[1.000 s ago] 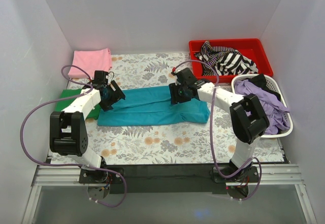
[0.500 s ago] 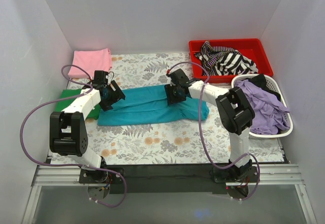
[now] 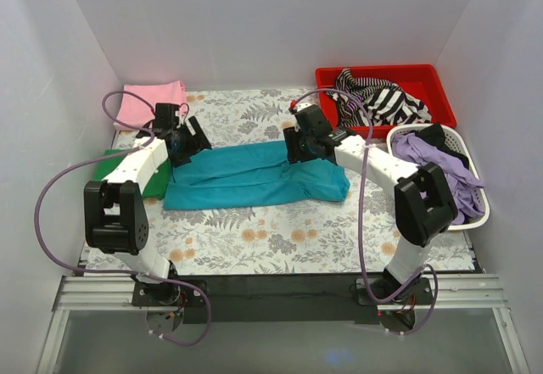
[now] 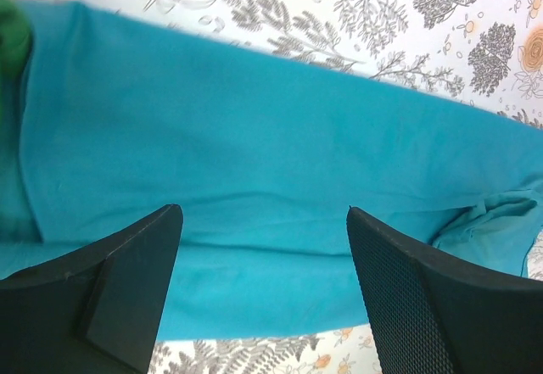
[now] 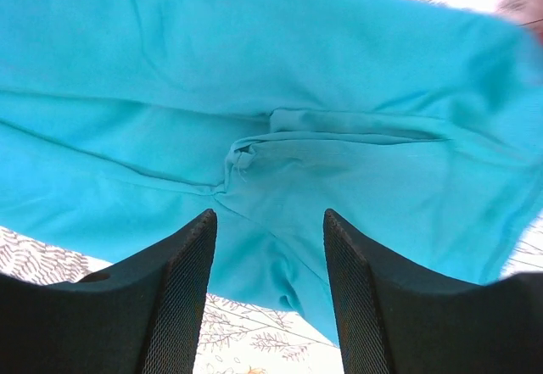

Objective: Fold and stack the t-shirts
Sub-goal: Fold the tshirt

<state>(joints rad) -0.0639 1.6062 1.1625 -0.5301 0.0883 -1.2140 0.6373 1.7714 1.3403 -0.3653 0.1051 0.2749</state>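
Obs.: teal t-shirt (image 3: 246, 175) lies flat on the floral table cover (image 3: 280, 238) as a long folded strip, running left to right between my two arms. The pink t-shirt (image 3: 151, 101) is folded at the far left corner, and the green t-shirt (image 3: 123, 169) sits just beside the strip's left end; I cannot tell whether the two overlap there. My left gripper (image 4: 263, 221) hangs over the left part of the strip with its jaws wide and nothing between them. My right gripper (image 5: 269, 221) hangs over the right part, jaws apart but a little narrower, also empty. Judged step: pick up the ends for the crosswise fold. Risks: (1) the strip is several layers, so a shallow pinch would likely catch only the top one and the lengthwise fold would open as I lift. (2) Below my right fingers (image 5: 178, 298) there is a puckered seam (image 5: 246, 155) where cloth is tucked under; closing on it could pull that tuck out and leave a lump. (3) On the left, a low grab near the edge might take the green shirt too, or the table cover. (4) If one side grips and the other slips, the strip would skew and the edges would not meet. (5) Dragging rather than lifting would bunch the soft cloth.
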